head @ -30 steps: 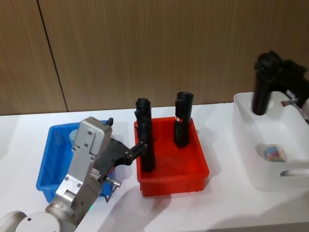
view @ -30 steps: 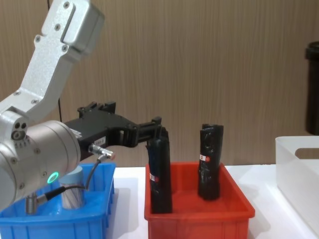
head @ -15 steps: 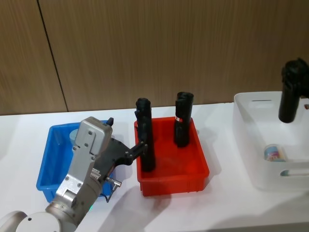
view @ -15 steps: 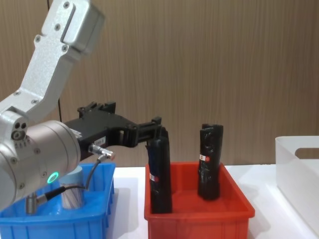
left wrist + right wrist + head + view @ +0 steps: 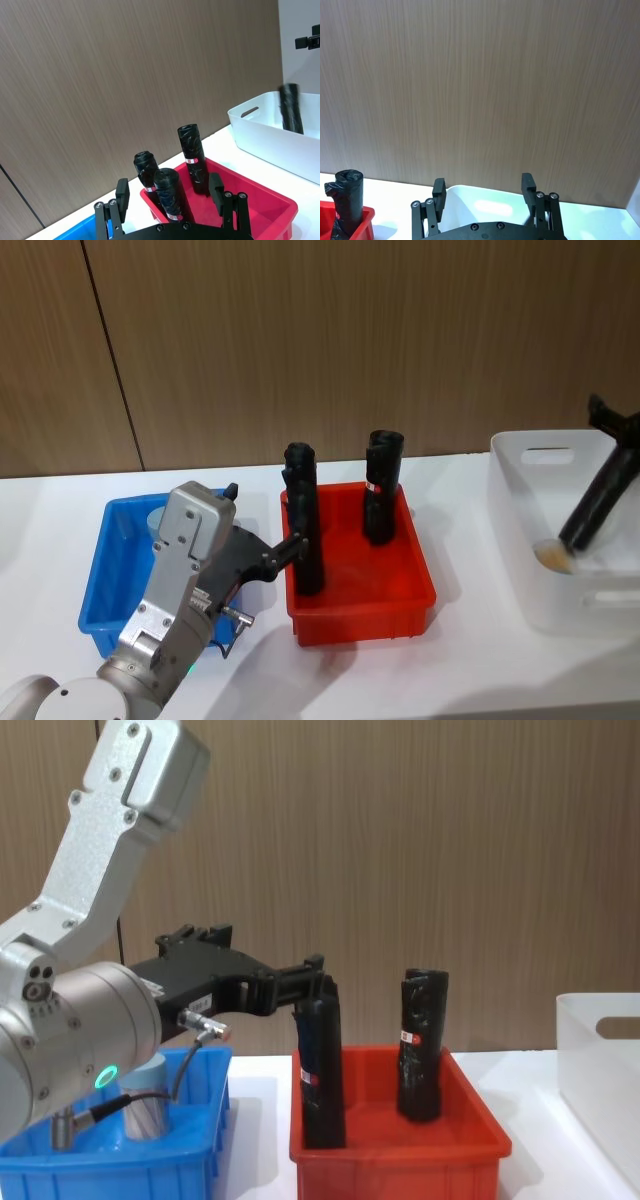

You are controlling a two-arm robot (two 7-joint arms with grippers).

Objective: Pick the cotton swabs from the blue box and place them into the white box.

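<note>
Since the earlier frame the right gripper (image 5: 585, 520) has let go of the black roll it held upright above the white box (image 5: 520, 455), the blurred roll now slanting down inside the box. The left arm has not shifted.

Right gripper: in the right wrist view its fingers (image 5: 438, 189) stand wide apart with nothing between them. The rim of the white box lies just below and ahead of them. In the head view a blurred pale patch sits on the box floor at the roll's lower end, where a swab tub lay earlier; I cannot tell whether they touch.

Left gripper (image 5: 300, 982): it hovers level, pointing from over the blue box (image 5: 110, 1170) toward the red bin (image 5: 400, 1160). The left wrist view shows its fingers (image 5: 121, 192) spread wide and gripping nothing. The nearest of the black rolls (image 5: 320, 1065) stands upright just ahead of the tips, seen between them with a gap on either side. In the chest view one tip lies at that roll's top, either touching it or just beside it.

One cotton swab tub (image 5: 145, 1105) remains in the blue box, behind and below the left gripper and partly hidden by that arm — only its pale lid edge (image 5: 157, 520) shows from the head.
</note>
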